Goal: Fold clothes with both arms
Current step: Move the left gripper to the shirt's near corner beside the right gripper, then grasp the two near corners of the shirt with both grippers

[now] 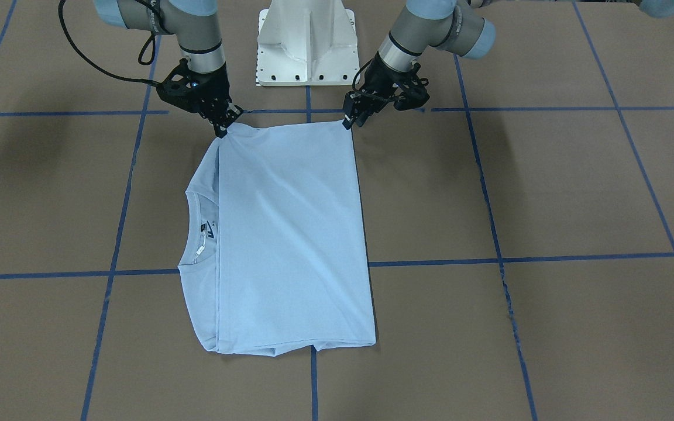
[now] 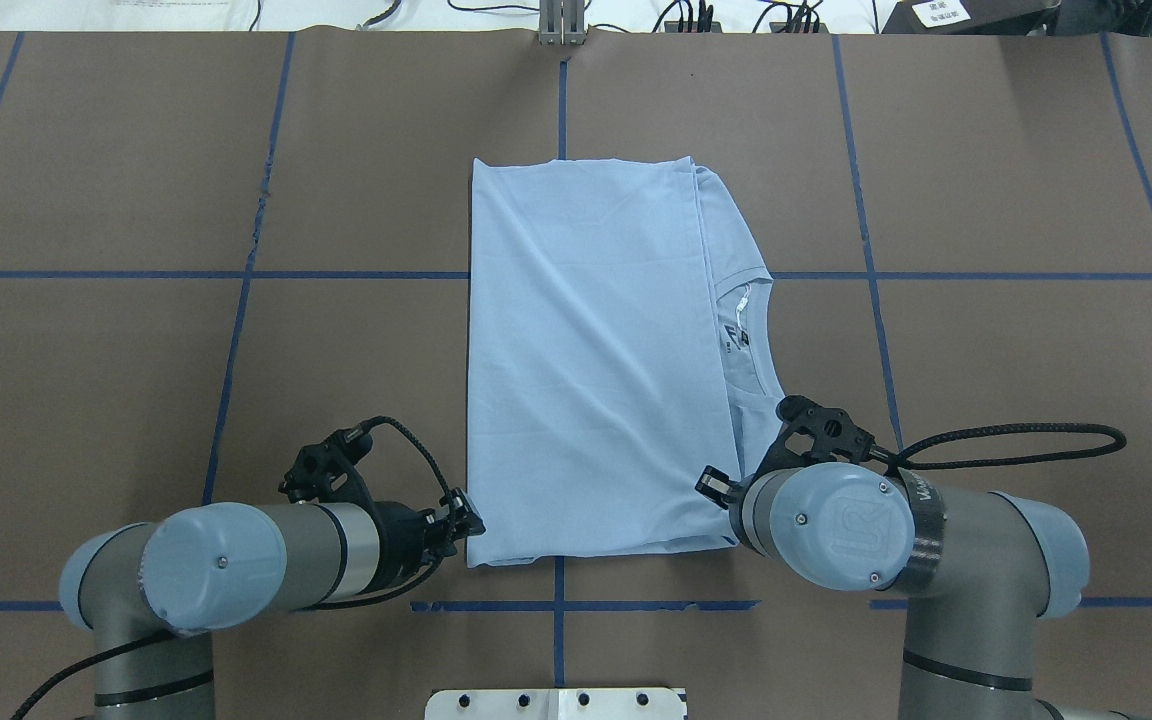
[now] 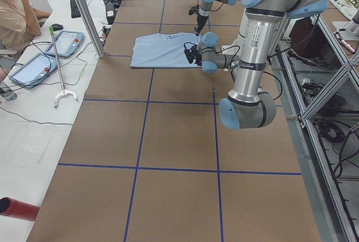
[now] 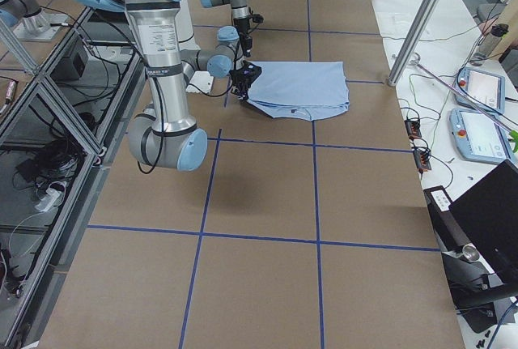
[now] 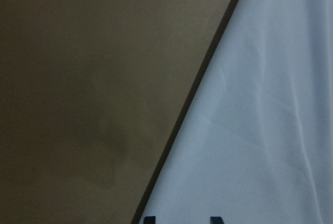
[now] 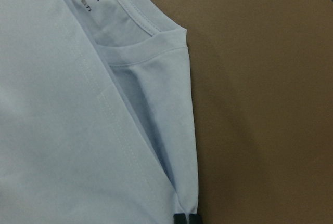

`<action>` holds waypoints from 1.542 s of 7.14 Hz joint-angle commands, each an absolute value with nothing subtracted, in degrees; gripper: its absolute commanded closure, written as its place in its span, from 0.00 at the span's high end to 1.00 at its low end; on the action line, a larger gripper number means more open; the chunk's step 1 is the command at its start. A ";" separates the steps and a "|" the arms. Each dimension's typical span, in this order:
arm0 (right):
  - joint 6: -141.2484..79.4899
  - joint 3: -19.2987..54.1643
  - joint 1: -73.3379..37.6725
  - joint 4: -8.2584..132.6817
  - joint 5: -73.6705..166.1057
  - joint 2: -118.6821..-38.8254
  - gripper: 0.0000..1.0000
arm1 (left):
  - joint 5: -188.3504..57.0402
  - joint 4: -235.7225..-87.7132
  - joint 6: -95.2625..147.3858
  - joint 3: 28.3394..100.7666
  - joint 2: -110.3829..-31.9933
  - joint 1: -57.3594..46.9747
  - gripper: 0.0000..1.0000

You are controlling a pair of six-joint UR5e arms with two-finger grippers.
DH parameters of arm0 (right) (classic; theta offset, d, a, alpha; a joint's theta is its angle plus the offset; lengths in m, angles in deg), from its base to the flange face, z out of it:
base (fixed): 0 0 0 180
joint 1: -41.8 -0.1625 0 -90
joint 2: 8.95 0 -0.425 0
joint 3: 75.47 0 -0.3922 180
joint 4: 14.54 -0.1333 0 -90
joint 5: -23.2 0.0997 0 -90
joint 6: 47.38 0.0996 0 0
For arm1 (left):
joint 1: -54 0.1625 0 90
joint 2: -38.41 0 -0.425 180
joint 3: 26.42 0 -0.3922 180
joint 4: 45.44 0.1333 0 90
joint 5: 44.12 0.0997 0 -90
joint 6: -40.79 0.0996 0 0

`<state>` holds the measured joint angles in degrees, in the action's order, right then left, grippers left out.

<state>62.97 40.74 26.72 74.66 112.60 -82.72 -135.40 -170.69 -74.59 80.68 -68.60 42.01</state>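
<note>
The light blue T-shirt (image 1: 290, 234) lies folded into a long rectangle on the brown table, its collar (image 1: 193, 234) and dark neck label showing along one long edge. Both grippers are at its edge nearest the robot. My right gripper (image 1: 224, 130) is shut on the collar-side corner, where the cloth puckers toward it; in the right wrist view the fingertips (image 6: 179, 219) sit close together on the shirt's (image 6: 62, 130) folded edge. My left gripper (image 1: 350, 121) is at the other near corner, and in its wrist view the two fingertips (image 5: 150, 220) stand well apart over the flat cloth (image 5: 260, 130).
The white pedestal base (image 1: 308, 41) stands just behind the shirt between the arms. Blue tape lines (image 2: 866, 275) grid the brown table (image 2: 986, 400). In the exterior left view a seated person (image 3: 14, 12) and tablets (image 3: 33, 68) are at the side bench.
</note>
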 commanded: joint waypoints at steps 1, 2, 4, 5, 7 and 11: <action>62.92 40.63 26.86 74.59 112.75 -82.51 0.00 | -135.00 -169.89 -75.31 79.85 -68.73 44.59 0.49; 62.92 40.63 26.86 74.59 112.76 -82.60 0.00 | -135.09 -169.89 -75.31 79.93 -68.99 45.29 0.49; 62.84 40.63 26.86 74.59 112.84 -82.60 0.00 | -135.00 -169.89 -74.88 79.67 -69.44 45.22 0.48; 62.83 40.63 26.86 74.59 112.84 -82.60 0.00 | -134.91 -169.89 -74.61 79.84 -69.44 44.69 0.48; 62.83 40.63 26.86 74.59 112.84 -82.60 0.00 | -133.51 -169.89 -74.43 79.93 -69.44 44.42 0.48; 62.83 40.63 26.86 74.59 112.84 -82.60 0.00 | -133.42 -169.80 -74.34 79.58 -69.44 44.25 0.51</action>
